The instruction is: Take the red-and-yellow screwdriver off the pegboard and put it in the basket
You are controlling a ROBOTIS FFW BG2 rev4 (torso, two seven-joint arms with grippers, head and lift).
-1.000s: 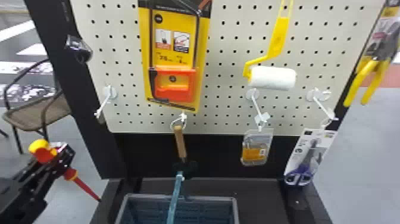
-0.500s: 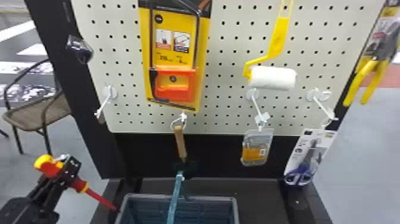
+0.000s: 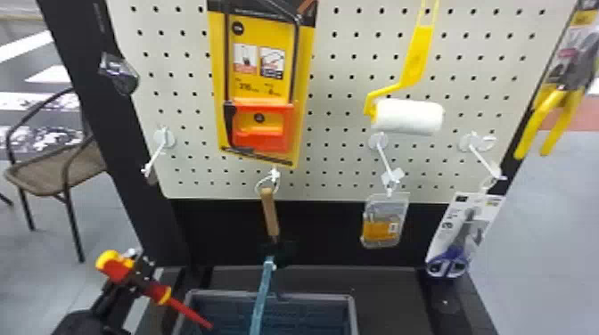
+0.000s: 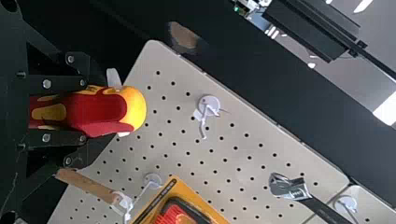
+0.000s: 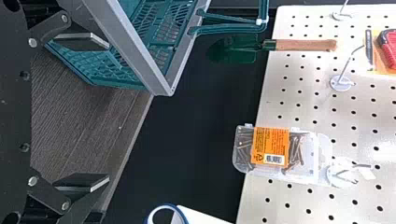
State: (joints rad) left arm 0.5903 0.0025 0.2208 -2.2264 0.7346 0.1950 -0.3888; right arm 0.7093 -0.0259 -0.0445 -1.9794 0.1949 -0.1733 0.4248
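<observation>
My left gripper [image 3: 138,277] is at the lower left in the head view, shut on the handle of the red-and-yellow screwdriver [image 3: 158,292]. The shaft slants down to the right, its tip close to the left rim of the basket [image 3: 267,292]. In the left wrist view the screwdriver's handle [image 4: 100,111] lies between the two fingers of my left gripper [image 4: 84,111]. The right wrist view has my right gripper [image 5: 108,112] with its fingers wide apart and nothing between them, near the basket's grey rim [image 5: 135,51].
On the pegboard [image 3: 338,169] hang a packaged saw [image 3: 263,84], a paint roller [image 3: 408,116], a trowel [image 3: 270,214], a box of screws [image 3: 384,222] and packaged scissors [image 3: 463,236]. An empty white hook [image 3: 156,153] juts out at left. The basket's teal handle [image 3: 262,298] stands up.
Held in my left gripper, the screwdriver has moved right toward the basket, its tip passing from outside to the rim's left side. The pegboard items have stayed where they were.
</observation>
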